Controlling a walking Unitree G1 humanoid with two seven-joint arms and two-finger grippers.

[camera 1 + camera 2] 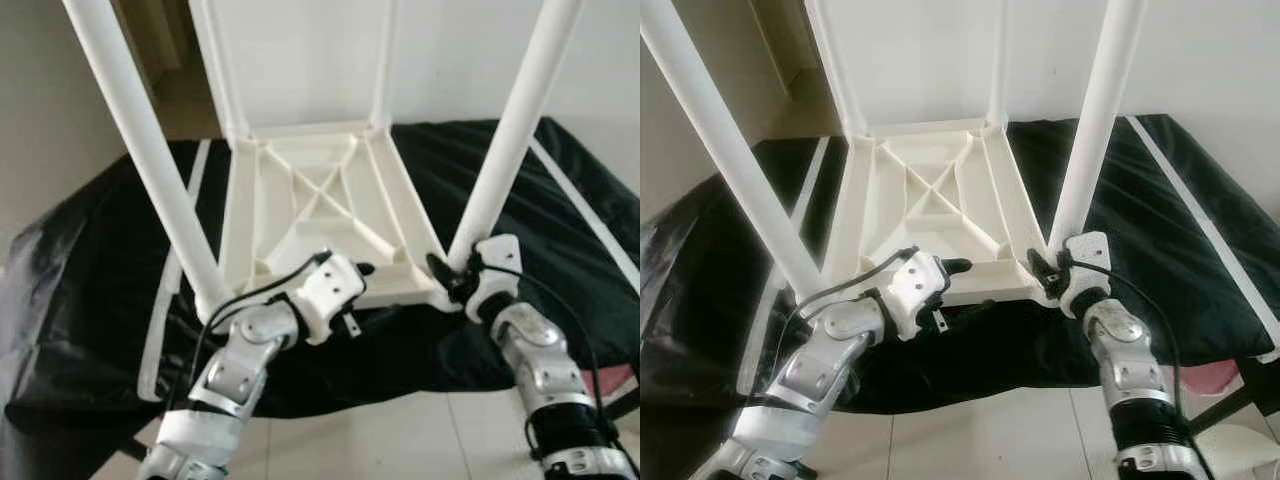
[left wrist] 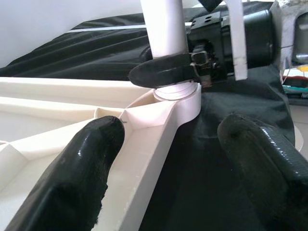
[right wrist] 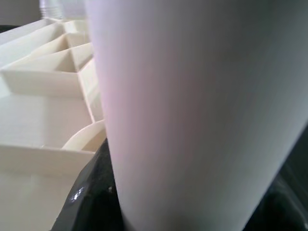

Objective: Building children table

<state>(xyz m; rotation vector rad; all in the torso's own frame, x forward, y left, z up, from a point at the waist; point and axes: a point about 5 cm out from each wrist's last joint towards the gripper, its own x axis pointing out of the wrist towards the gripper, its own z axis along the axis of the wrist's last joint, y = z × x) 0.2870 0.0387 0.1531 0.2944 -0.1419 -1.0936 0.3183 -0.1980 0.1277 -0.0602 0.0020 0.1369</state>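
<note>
A white plastic children's table lies upside down on a black sheet, its legs pointing up. My right gripper is open around the near right leg just above its corner socket. In the left wrist view one of its black fingers wraps that leg. The leg stands very close in the right wrist view, beside the ribbed frame. My left gripper is open at the table's near edge, its fingers either side of the frame rail, holding nothing.
The near left leg rises beside my left arm, and two far legs stand at the back. White strips lie on the sheet at both sides. Pale floor tiles run under my arms, with a pink object at far right.
</note>
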